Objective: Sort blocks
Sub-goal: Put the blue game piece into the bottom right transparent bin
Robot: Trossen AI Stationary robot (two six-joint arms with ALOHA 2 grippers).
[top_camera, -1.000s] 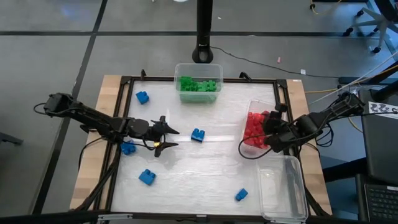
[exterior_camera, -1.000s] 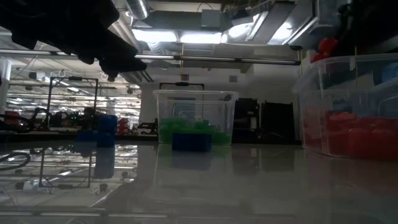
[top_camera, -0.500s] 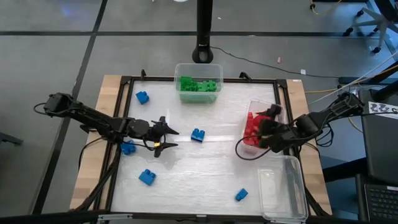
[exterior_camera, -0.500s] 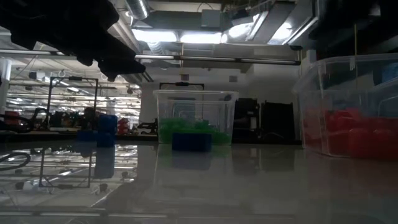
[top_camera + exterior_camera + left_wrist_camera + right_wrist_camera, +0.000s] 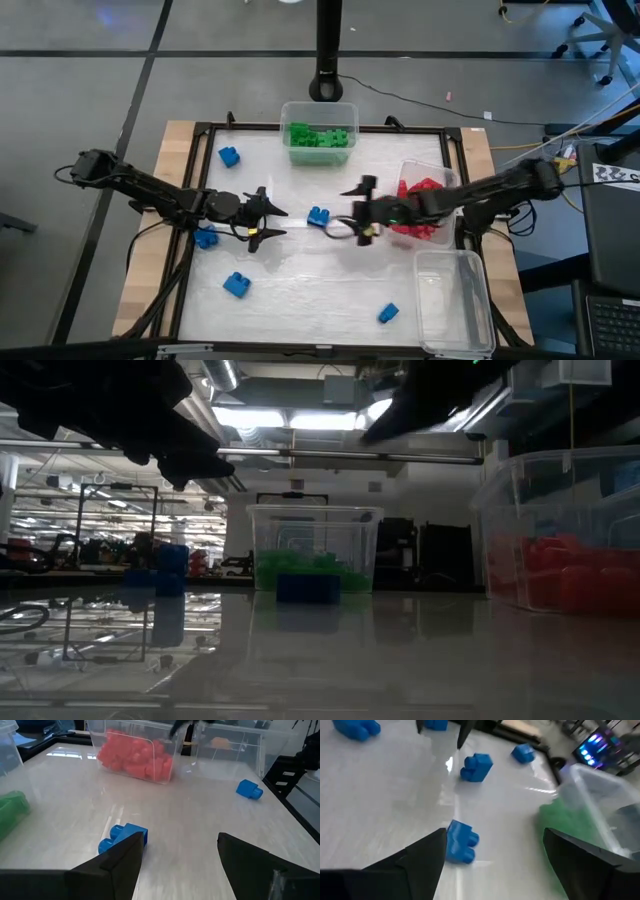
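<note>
- High view, nearest edge of the table first: two blue blocks sit loose there, one [image 5: 236,285] toward my left and one [image 5: 388,313] just beside the empty clear tub [image 5: 455,305] at the near right corner.
- Further in, the left gripper [image 5: 268,222] hovers over the table's left half, fingers spread wide and empty; a blue block [image 5: 206,238] lies beside its wrist, half hidden by the arm.
- At mid-table the blue block [image 5: 319,216] I judge to be the next pick sits between the two grippers. The right gripper [image 5: 362,210] is stretched out from the right side toward it, jaws parted and holding nothing; in the right wrist view the block [image 5: 462,841] shows just ahead of the fingers, not yet between them.
- I expect these bricks to be light, rigid and slick on this glossy surface, so a skewed pinch could flick one away. I would close squarely on two flat opposite sides, low on the body, below the studs.
- Behind the right arm, the tub of red blocks [image 5: 412,210] stands along the right side.
- Farthest off: another blue block [image 5: 229,155] at the far left, and the green tub [image 5: 319,134] at the middle of the far edge.
</note>
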